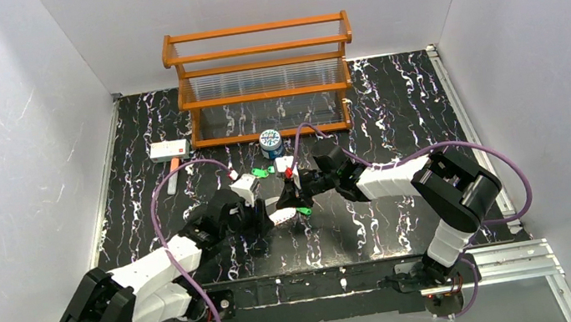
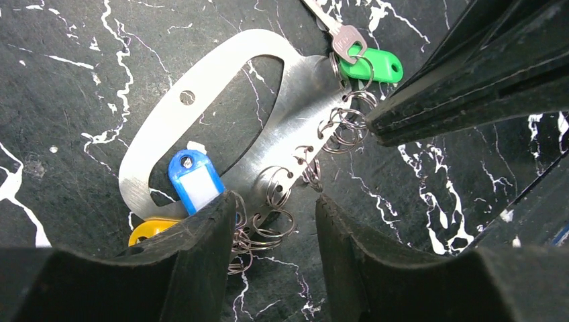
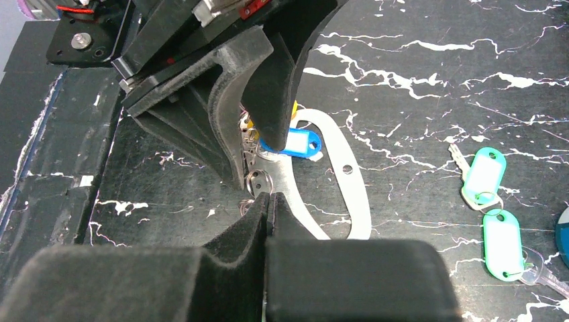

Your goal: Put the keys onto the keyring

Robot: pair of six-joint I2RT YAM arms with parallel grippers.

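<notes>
- On the black marbled table (image 1: 393, 112), the keyring (image 2: 201, 114) lies flat: whitish oval plate, open middle, small split rings (image 2: 335, 127) along one long edge.
- Blue key (image 2: 196, 181): rests over the keyring's open middle, at the end nearest the left gripper (image 2: 275, 215).
- Yellow key (image 2: 149, 231): just outside that same end of the keyring, mostly hidden under a left finger.
- Green key (image 2: 376, 67): at the keyring's opposite end, metal blade pointing away. Its ring overlaps the keyring's edge; cannot tell whether it is threaded through.
- Two more green keys (image 3: 484, 176) lie loose, well apart from the keyring on the side toward the blue-and-white can (image 1: 269, 140).
- Left gripper: fingers released, standing apart and straddling the ringed edge of the keyring. One finger overlaps the blue key's corner; nothing is pinched.
- Right gripper (image 3: 268, 200): fingers clenched together, tip hovering above the cluster of split rings on the keyring's edge. Cannot tell whether a ring is caught between the pads.
- Both grippers meet over the keyring, nearly tip to tip.
- Beyond the keyring: wooden rack (image 1: 261, 80) past the can, white box (image 1: 169, 149) off to the left.
</notes>
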